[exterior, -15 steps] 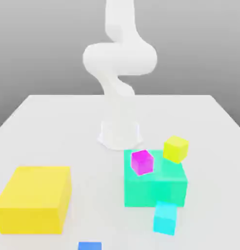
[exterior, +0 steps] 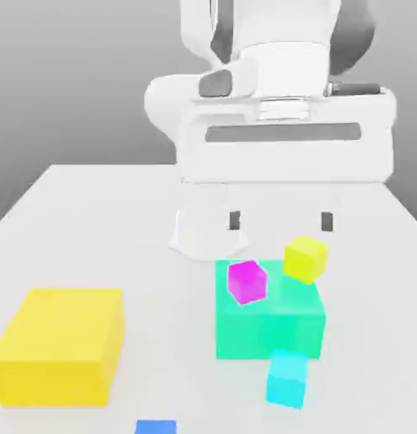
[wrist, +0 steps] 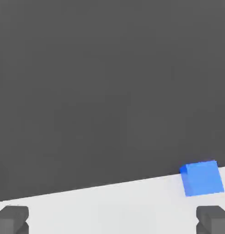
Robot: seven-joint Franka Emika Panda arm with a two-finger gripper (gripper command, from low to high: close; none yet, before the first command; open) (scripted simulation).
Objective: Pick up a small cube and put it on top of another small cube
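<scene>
Fingertips of the gripper (exterior: 280,221) stand wide apart with nothing between them, hanging above the white table (exterior: 93,220) behind the big teal-green block (exterior: 269,320). Light-cyan small cube (exterior: 287,378) sits on the table just in front of that block's near face, toward the exterior view's right, while the yellow-green small cube (exterior: 306,258) lies tilted at the block's far right corner and a small magenta cube (exterior: 247,281) rests tilted on the block's top. Off to the exterior view's left stands a large yellow block (exterior: 61,346), and a darker blue small cube (wrist: 202,178) lies near the table's front edge.
</scene>
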